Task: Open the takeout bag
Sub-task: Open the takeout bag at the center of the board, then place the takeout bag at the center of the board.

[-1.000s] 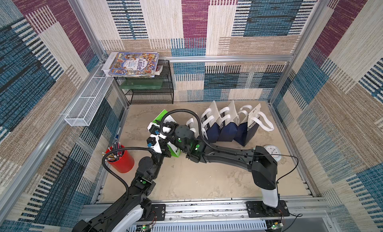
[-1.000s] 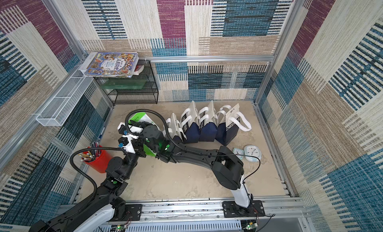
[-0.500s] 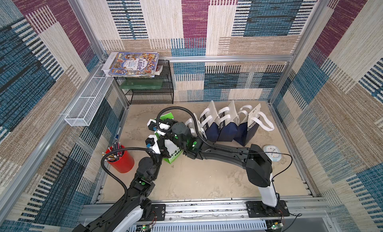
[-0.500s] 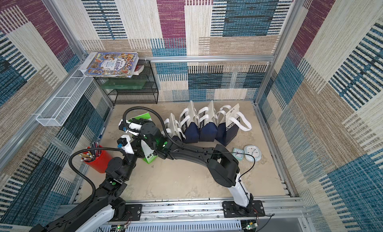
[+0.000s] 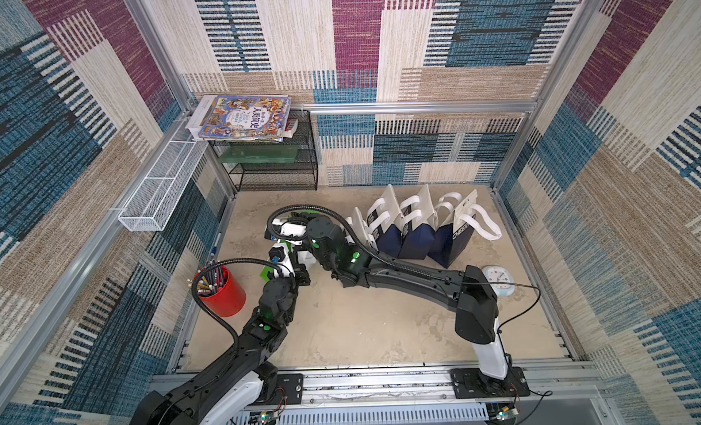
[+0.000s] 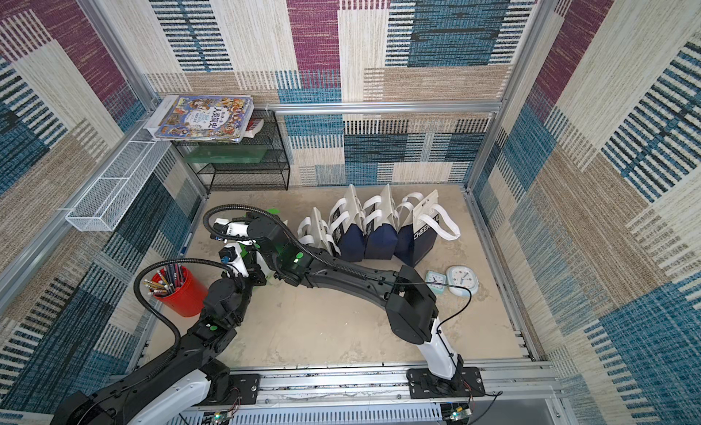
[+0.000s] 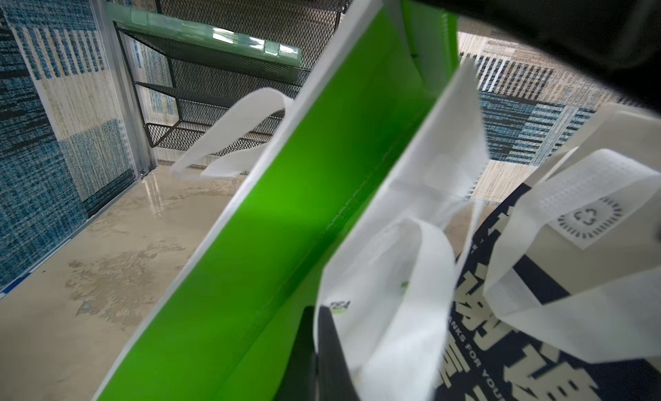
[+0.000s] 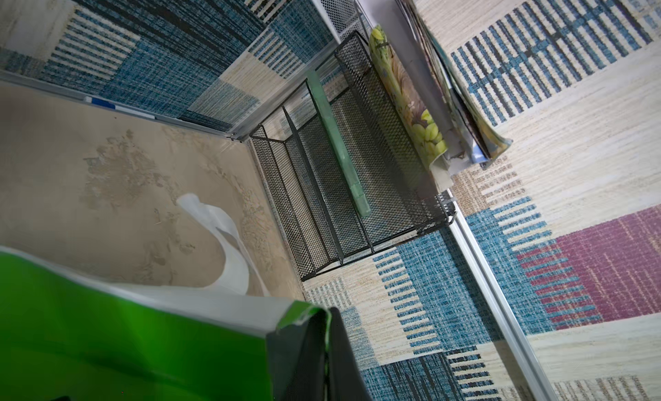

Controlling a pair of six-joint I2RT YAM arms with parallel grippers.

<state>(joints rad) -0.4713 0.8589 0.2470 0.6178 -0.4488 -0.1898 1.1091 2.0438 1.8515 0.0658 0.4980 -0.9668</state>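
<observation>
Grip on 2 sides of the green takeout bag (image 7: 286, 220) is what I have. My left gripper (image 7: 318, 311) is pressed together on the bag's white outer wall, right beside the near handle (image 7: 390, 295); its dark fingers (image 7: 327, 349) show against that fabric in the left wrist view. My right gripper (image 8: 327, 318) is pinching a corner of the bag's rim; in the right wrist view a fold of green fabric sits between its dark fingers (image 8: 343, 349).

The bag's mouth stands parted; the left wrist view looks along the bright green lining between 2 white-edged walls, and the far handle (image 7: 232, 130) loops outward above the beige table (image 7: 89, 274).

In both top views the bag sits left of centre in the frame, almost wholly hidden under my 2 wrists; only slivers of green show past them, so I cannot tell from there how wide the mouth is.

Just right of it in the frame, a row of navy-and-white bags (image 5: 413, 237) stands upright, the nearest of them close beside the green one. A red cup (image 5: 223, 294) full of pencils stands on the table to the lower left of the bag, apart from it. A black mesh rack (image 5: 277, 169) stands against the back wall at upper left, with a picture book (image 5: 242, 117) lying on top; a white wire basket (image 5: 159, 191) hangs on the left wall. 2 small clocks (image 6: 451, 281) lie on the table at right of centre, beside my right arm.
</observation>
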